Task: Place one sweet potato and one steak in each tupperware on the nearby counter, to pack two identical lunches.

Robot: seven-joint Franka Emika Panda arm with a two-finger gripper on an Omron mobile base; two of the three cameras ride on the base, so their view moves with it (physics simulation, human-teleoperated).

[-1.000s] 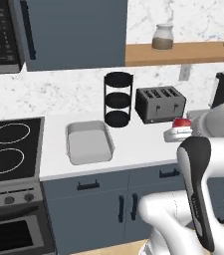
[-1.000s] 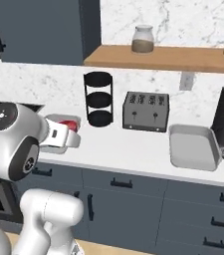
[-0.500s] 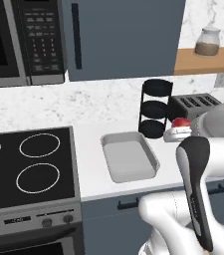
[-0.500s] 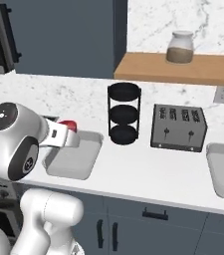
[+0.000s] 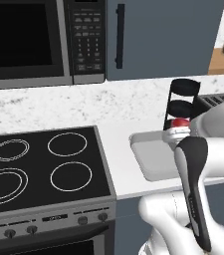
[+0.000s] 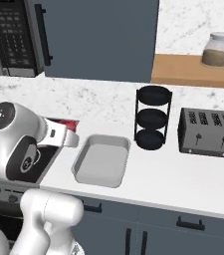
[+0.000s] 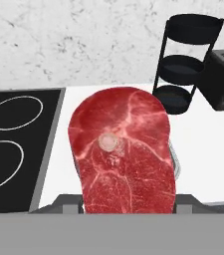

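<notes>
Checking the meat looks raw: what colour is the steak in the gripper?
Deep red with paler pink marbling; the steak shows best in the hand view.

Counter (image 6: 183,182): white, lower frame.
Tupperware (image 6: 101,160): centre-left, empty.
Tiered rack (image 6: 153,117): centre, behind.
Toaster (image 6: 206,132): right.
Cooktop (image 5: 39,167): left.

No text could be read anywhere. The microwave's keypad (image 5: 85,37) bore marks too small to make out.

My arm (image 5: 203,164) is glossy white with rounded links, dark grey joint bands, and what looks like a round cap.
</notes>
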